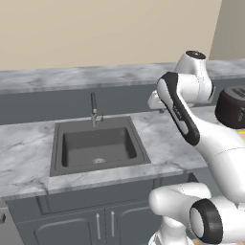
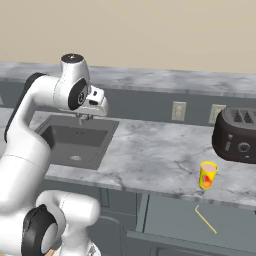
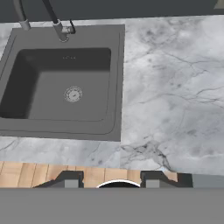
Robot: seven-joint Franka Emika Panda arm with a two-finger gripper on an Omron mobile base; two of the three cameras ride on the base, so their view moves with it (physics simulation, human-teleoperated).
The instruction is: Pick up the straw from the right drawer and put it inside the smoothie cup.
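- The straw (image 2: pixel 205 220) lies loose on the flat grey floor of the open right drawer (image 2: pixel 165 212), nearest the robot, below the counter's front edge; it runs on a diagonal and nothing touches it.
- It looks very thin, light and stiff, likely to roll or skid on the smooth floor. A pinch across its middle, jaws square to its length, seems the safest hold; squeezing hard could flatten or flick it.
- The smoothie cup (image 2: pixel 207 175) stands upright on the marble counter (image 2: pixel 150 150) just behind the drawer, near the black toaster (image 2: pixel 236 134). Its mouth is small, so the straw would have to go in close to vertical.
- Farther left, the gripper (image 3: pixel 112 180) hangs high over the counter beside the sink (image 3: pixel 65 83), well apart from drawer and cup. The arm is bent up and forward with the hand pointing down.
- The fingers (image 3: pixel 70 179) stand partly apart, with nothing between them.
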